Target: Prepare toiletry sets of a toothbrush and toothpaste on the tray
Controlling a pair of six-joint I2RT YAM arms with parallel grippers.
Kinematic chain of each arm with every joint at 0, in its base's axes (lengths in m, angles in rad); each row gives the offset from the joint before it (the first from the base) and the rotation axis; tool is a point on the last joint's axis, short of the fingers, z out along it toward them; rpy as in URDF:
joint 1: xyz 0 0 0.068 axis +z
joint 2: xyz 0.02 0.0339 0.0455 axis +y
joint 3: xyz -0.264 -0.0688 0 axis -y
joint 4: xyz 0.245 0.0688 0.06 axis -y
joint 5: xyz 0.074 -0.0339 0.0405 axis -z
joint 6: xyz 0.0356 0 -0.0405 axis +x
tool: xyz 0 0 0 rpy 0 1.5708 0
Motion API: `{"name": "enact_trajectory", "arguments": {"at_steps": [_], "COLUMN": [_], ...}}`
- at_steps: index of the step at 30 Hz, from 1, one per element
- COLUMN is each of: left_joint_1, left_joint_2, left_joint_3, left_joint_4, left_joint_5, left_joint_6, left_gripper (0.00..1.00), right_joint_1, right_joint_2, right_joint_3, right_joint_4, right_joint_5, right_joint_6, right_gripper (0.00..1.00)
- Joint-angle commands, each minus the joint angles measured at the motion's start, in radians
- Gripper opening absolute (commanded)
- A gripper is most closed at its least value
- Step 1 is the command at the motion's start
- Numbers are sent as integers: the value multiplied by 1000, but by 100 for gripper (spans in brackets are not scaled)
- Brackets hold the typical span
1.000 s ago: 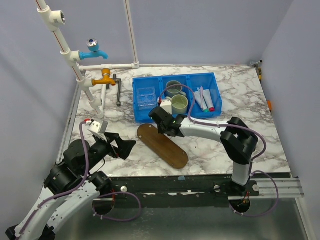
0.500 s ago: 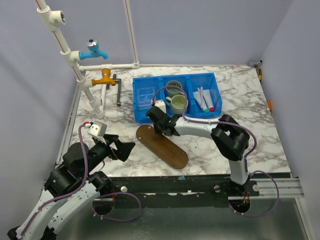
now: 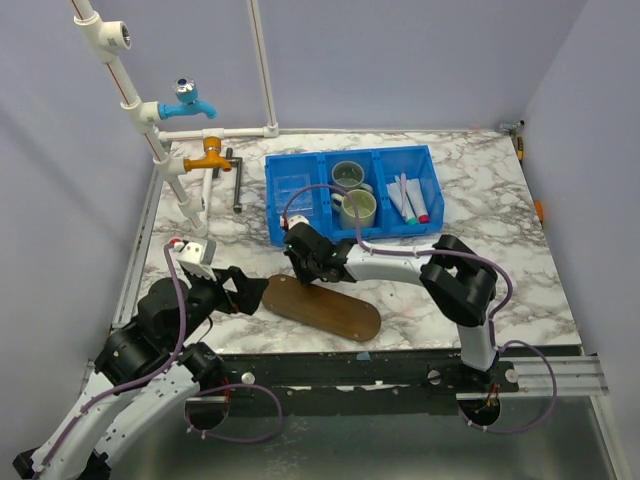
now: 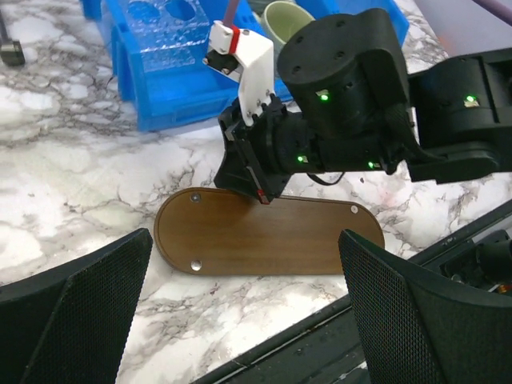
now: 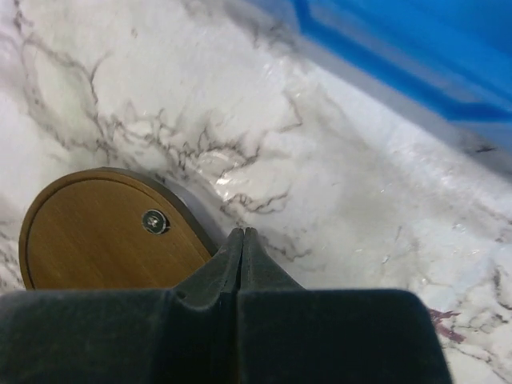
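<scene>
The worktop [image 3: 520,200] is white marble-look with grey veins, closed in by plain pale lilac walls [image 3: 400,60]. White plastic pipework [image 3: 130,95] runs up the left rear corner and carries two taps, one blue [image 3: 187,100] and one orange [image 3: 208,155]. Towards the back stands one blue three-compartment plastic bin [image 3: 275,225].

There is one dark-brown oval wooden tray [image 3: 335,310]. It is flat and smooth, with rounded ends and small screw heads near each end. It lies on the worktop just in front of the bin, its length running roughly left to right.

The toiletry things are in the bin's right-hand compartment, well apart from the tray: slim pink and light-blue toothbrushes [image 3: 412,200] beside small whitish tubes [image 3: 392,203]. From here I cannot count them exactly. The middle compartment holds two pale green cups [image 3: 360,208], and the left one holds a clear plastic insert [image 3: 290,190].

Two arms reach in. The right gripper [image 5: 242,234] is low at the tray's far edge, near its left end. Its jaws are pressed tight together with nothing between them. Whether the tips touch the wood I cannot tell. The left gripper [image 3: 250,290] hangs over the worktop just beside the tray's left end. Its jaws are spread wide and hold nothing.
</scene>
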Motion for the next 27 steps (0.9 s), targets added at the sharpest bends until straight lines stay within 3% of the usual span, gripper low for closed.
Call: {"name": "enact_trajectory", "arguments": {"at_steps": [1, 10, 21, 27], "left_joint_1": [1, 2, 5, 40], "left_joint_2": [30, 69, 234, 376], "left_joint_3": [12, -49, -144, -178], "left_joint_4": [-49, -48, -17, 74], "left_joint_5": [-52, -50, -161, -122], "left_joint_6": [-100, -277, -441, -438], "left_gripper": [99, 99, 99, 99], "right_joint_1": [22, 28, 26, 27], "right_joint_2": [-59, -347, -698, -815], "right_joint_3": [-50, -158, -386, -466], "right_joint_4": [16, -26, -303, -465], "right_joint_5": [-91, 31, 213, 249], "right_joint_6": [-47, -23, 170, 269], "right_gripper": [0, 0, 0, 2]}}
